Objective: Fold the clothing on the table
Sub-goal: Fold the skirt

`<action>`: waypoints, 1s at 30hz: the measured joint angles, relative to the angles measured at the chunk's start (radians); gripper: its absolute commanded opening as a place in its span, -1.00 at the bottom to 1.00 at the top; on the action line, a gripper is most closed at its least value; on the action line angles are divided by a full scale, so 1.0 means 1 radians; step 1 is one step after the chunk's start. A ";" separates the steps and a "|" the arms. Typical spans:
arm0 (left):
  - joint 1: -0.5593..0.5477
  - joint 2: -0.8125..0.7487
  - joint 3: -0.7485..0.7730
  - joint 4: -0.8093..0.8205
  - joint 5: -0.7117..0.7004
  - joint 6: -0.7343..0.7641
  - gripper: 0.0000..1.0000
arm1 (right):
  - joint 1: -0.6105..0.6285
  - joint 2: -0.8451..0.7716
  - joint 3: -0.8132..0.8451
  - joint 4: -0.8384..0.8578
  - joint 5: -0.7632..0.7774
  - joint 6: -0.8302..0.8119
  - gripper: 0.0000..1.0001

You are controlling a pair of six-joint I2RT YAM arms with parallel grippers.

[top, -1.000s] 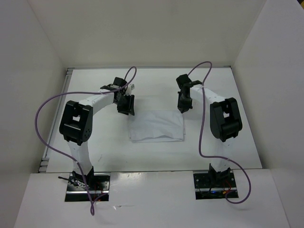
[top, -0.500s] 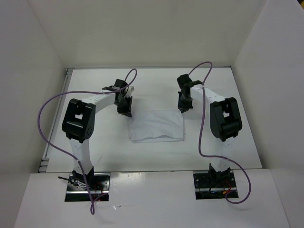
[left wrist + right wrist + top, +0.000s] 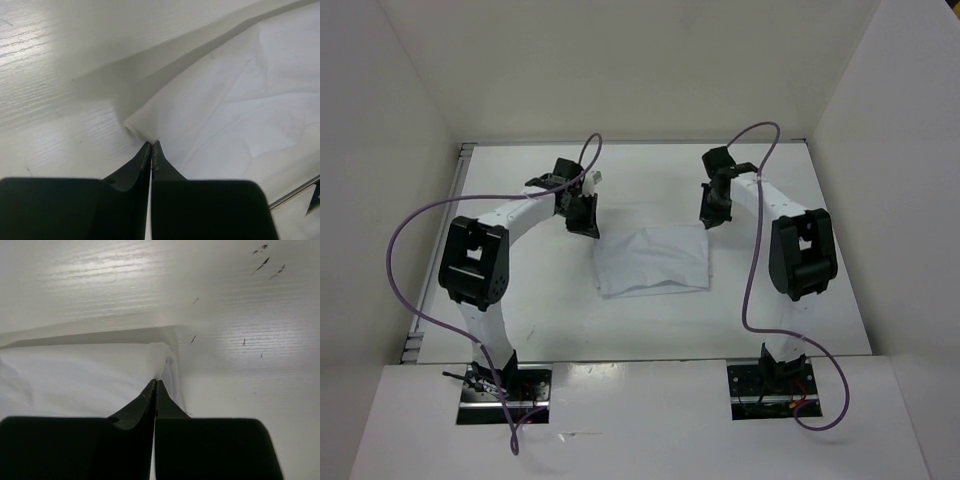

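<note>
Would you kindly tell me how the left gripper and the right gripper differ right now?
The left gripper pinches the far left corner of the clothing; the right gripper pinches its far right corner. In the wrist views, cloth spreads to the right of the left gripper, but to the left of the right gripper. Both are shut on its far edge.

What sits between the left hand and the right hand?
Only the clothing: its far edge runs from the left hand to the right hand, each pinching a corner, as the top view shows.
</note>
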 measured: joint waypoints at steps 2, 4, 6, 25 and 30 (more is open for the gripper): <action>0.006 -0.007 0.003 -0.003 0.010 0.000 -0.99 | -0.007 0.000 0.027 -0.003 -0.005 -0.002 -1.00; 0.016 -0.006 0.015 -0.011 0.016 0.000 -0.99 | -0.018 0.000 0.058 -0.011 -0.008 -0.003 -1.00; 0.030 -0.006 0.035 -0.023 0.021 -0.001 -0.99 | -0.032 0.000 0.090 -0.018 -0.013 -0.003 -1.00; 0.107 0.211 0.238 0.056 0.035 -0.068 0.01 | -0.104 0.237 0.382 0.003 -0.045 -0.010 -0.18; 0.132 0.174 0.220 0.126 0.043 -0.097 0.01 | -0.111 0.205 0.371 0.048 -0.043 -0.018 0.08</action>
